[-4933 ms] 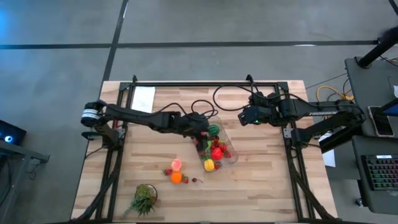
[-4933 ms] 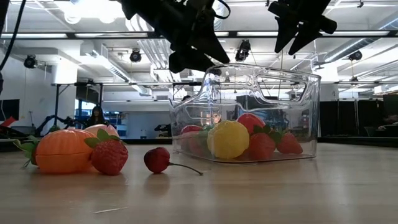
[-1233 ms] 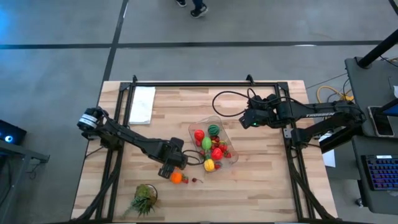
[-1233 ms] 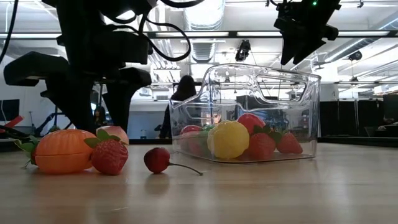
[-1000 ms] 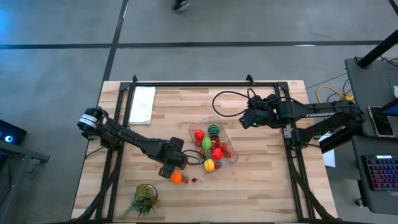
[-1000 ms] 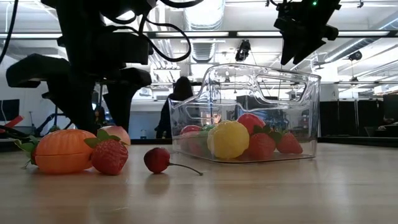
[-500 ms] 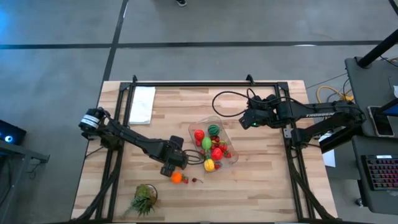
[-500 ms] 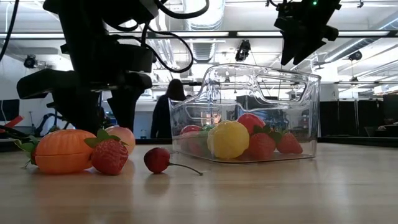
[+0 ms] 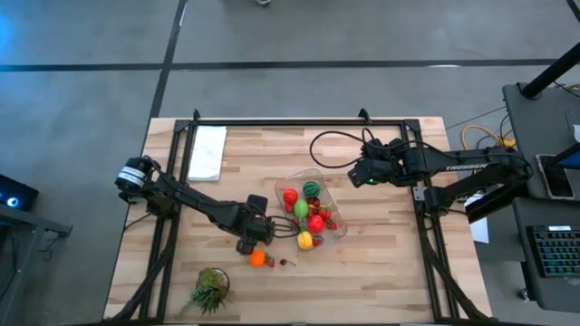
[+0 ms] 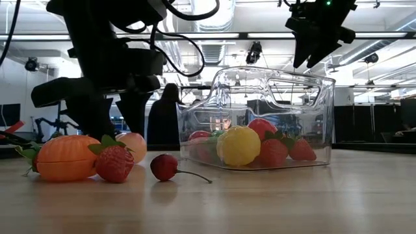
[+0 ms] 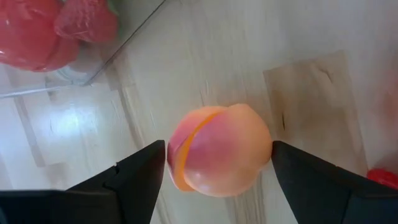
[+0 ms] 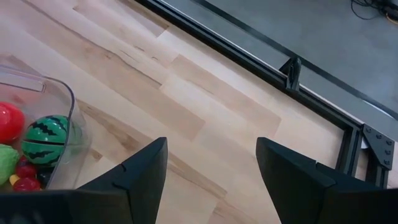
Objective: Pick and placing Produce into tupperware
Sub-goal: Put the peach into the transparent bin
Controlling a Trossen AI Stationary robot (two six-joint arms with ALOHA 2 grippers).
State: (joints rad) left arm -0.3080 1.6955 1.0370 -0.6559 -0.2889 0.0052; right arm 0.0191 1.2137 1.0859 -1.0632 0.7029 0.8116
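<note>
1. The left hand [image 11: 214,171] is down low on the bench [image 9: 381,263], its two dark, flat-sided fingers [image 11: 134,180] spread apart either side of a peach [image 11: 219,149]. I can't tell whether they touch it.
2. The peach is smooth and round, pink shading to pale orange, with one curved seam; it sits on the wood.
3. Just beside it lie four more pieces of produce: a ribbed orange [image 10: 64,158], two dimpled strawberries [image 10: 114,162] with green leaf caps, and a glossy dark cherry [image 10: 166,166] with a thin stem. All four are loose on the bench, near the tub's end.
4. The tub [image 10: 260,117] is clear plastic, rectangular with rounded corners, standing mid-bench just beyond the left hand.
5. Inside it I count a striped green melon [image 9: 312,189], two large red pieces [image 9: 290,197], a light green piece [image 9: 301,209], a bumpy yellow lemon [image 10: 238,145] and a few red berries [image 10: 281,151]; the berries overlap too much to count exactly.
6. The bench top is pale wooden planks with visible grain, edged by a black metal frame [image 9: 299,121].
7. One spiky green tuft [image 9: 210,290] lies near the front edge; one flat white sheet [image 9: 208,151] lies in the far left corner.
8. The right hand [image 12: 211,168] hangs above the bench beyond the tub, fingers apart, holding nothing.
</note>
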